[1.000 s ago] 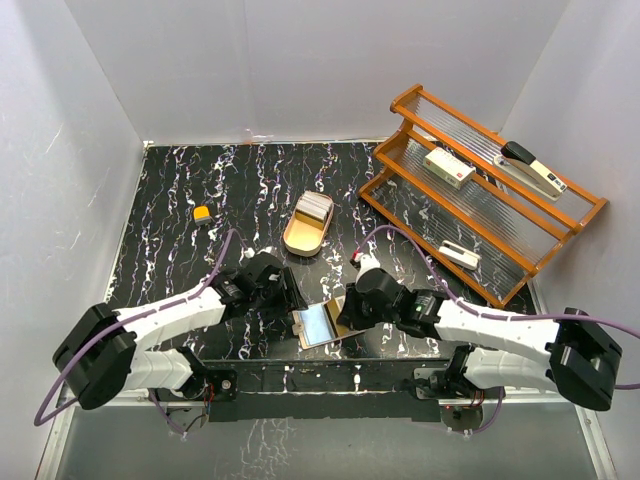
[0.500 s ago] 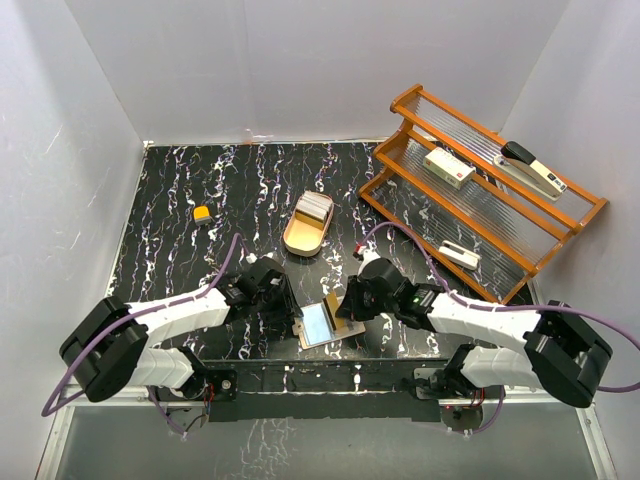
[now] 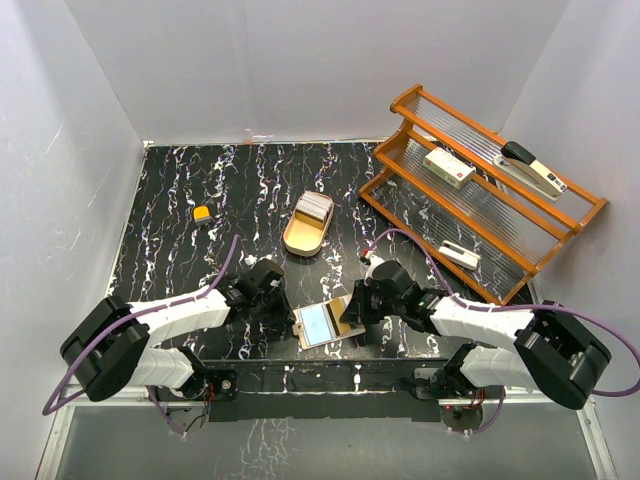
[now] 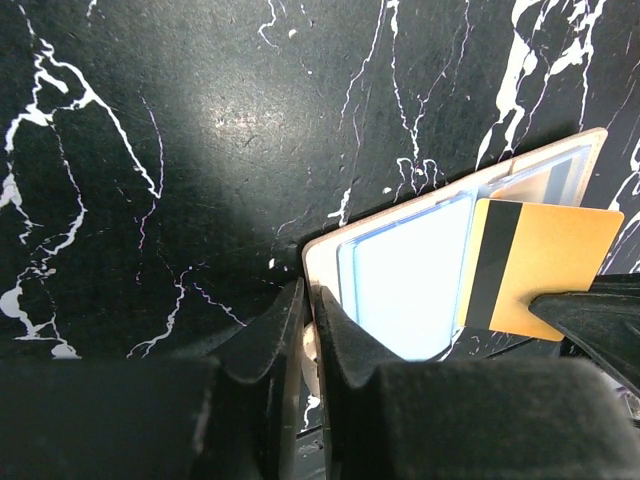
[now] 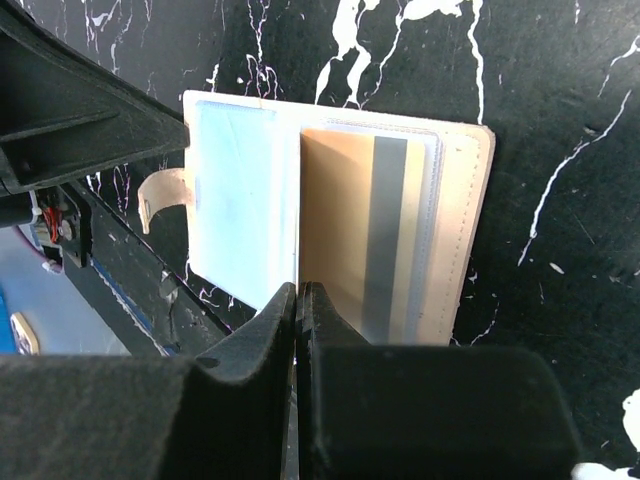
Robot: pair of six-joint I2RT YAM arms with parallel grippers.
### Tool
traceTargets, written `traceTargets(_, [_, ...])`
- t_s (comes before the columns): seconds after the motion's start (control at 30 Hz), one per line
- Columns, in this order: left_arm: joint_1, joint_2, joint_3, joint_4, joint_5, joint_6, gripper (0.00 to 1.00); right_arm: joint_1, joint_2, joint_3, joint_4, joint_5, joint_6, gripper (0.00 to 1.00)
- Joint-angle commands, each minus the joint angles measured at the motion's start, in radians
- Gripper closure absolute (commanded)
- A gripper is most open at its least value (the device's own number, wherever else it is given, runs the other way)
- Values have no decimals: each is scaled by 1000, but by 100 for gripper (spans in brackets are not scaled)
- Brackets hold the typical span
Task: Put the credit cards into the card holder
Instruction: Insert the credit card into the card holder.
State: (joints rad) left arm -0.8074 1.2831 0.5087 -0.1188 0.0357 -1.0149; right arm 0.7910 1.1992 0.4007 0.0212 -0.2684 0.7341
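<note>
Holder [image 3: 318,325]: it lies open and flat at the near edge of the counter [image 3: 200,180], between both arms.
Left jaws: they are nearly closed at the holder's corner. A pale strip, judged to be the tab [image 5: 160,195], is seen in the narrow gap.
Right jaws: they are fully closed, with the tips at the near edge of the gold card [image 4: 545,265]. A pinch cannot be confirmed.
Card position: the gold card is tilted on edge above the holder, at the right jaws.
Key relation: the gold card lies straight ahead of the right jaws, its long axis along their reach. A push away from the right arm is judged necessary.
Nearer arm: right.
Other cards [image 3: 314,206]: they are stacked in the tray [image 3: 293,240], well beyond the holder.
</note>
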Motion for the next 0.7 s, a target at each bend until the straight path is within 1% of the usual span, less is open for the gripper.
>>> traceTargets(0.0, [-2, 2, -8, -21, -23, 9, 93, -9, -1, -35, 106, -40, 5, 100])
traceTargets(0.07, [-1, 10, -7, -15, -23, 12, 95, -16, -7, -43, 139, -58, 23, 100])
traceTargets(0.1, [-1, 15, -5, -14, -23, 14, 96, -17, -9, -79, 151, -62, 27, 100])
traceTargets(0.27, [-1, 45, 14, -11, -21, 26, 100, -25, -22, -98, 190, -86, 47, 100])
traceTargets(0.67, [-1, 66, 33, -30, -37, 34, 100, -28, -38, -108, 214, -87, 66, 100])
